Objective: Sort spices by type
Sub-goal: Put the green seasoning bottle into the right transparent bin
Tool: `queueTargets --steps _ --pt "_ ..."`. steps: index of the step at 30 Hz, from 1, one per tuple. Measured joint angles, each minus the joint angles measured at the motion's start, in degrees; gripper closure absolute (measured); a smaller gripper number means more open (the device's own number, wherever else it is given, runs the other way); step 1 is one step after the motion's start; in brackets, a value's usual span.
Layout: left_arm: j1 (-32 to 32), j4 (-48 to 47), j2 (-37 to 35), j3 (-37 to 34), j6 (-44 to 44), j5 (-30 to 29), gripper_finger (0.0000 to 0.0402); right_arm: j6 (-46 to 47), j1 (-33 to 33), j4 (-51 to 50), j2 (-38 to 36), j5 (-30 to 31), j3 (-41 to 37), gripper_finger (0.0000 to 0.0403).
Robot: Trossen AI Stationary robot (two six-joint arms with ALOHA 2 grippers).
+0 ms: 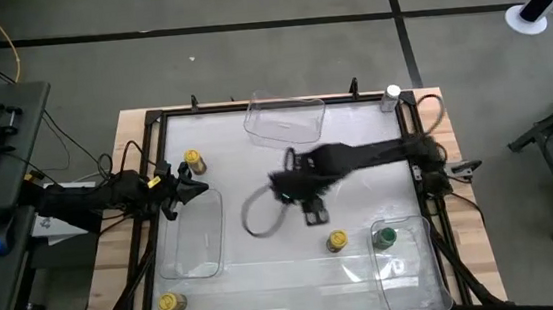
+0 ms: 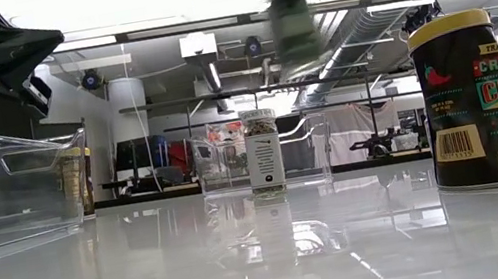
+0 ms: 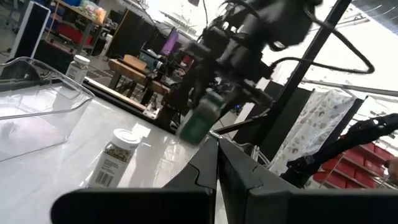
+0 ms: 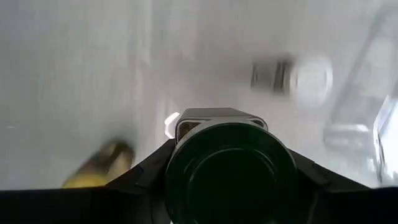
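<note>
Green-lidded cylindrical spice jar (image 4: 230, 171) fills the right wrist view, clamped in right claw (image 1: 284, 184) above mid-desk. Left claw (image 1: 191, 189) closed, empty, beside a bin. Risk: fast swing may loosen the grip; jar drops.

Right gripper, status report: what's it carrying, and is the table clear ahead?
Right gripper shut on green-lidded jar, mid-table. Left gripper shut, waiting by left bin. Nothing blocking.

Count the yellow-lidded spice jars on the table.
3. First jar beside the left gripper; second jar at the other end of the left bin; third jar beside the right bin. The right arm may hide more.
</note>
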Motion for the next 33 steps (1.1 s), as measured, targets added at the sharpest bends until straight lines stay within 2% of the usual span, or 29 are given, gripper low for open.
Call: queueTargets --steps 3,8,14,17,21,28,33 --pt "-0.01 0.0 -0.01 -0.02 -0.01 -0.01 0.0401 9.17 4.46 0.12 -8.26 3.7 -8.21 0.0208" --pt "0.01 0.0 -0.02 0.0 0.0 0.01 0.0401 33.19 12.25 -0.48 -24.34 8.97 -23.47 0.0208" --pt "0.0 0.03 -0.01 -0.02 0.0 0.01 0.0401 57.65 24.22 -0.5 -37.33 7.06 -37.54 0.0208" --pt "0.01 0.03 -0.02 -0.02 -0.01 0.01 0.0401 64.74 29.59 -0.42 -39.92 6.14 -40.67 0.0208" --pt "0.01 0.03 -0.02 -0.01 0.0 0.01 0.0401 69.45 34.78 -0.54 -40.73 5.68 -41.36 0.0208" --pt "-0.02 0.03 -0.02 -0.02 0.0 0.01 0.0401 75.18 39.67 -2.01 -40.45 -5.58 -44.47 0.0208" --pt "0.01 0.03 -0.02 -0.02 0.0 0.01 0.0401 77.26 41.77 4.92 -40.4 -7.79 -52.09 0.0208"
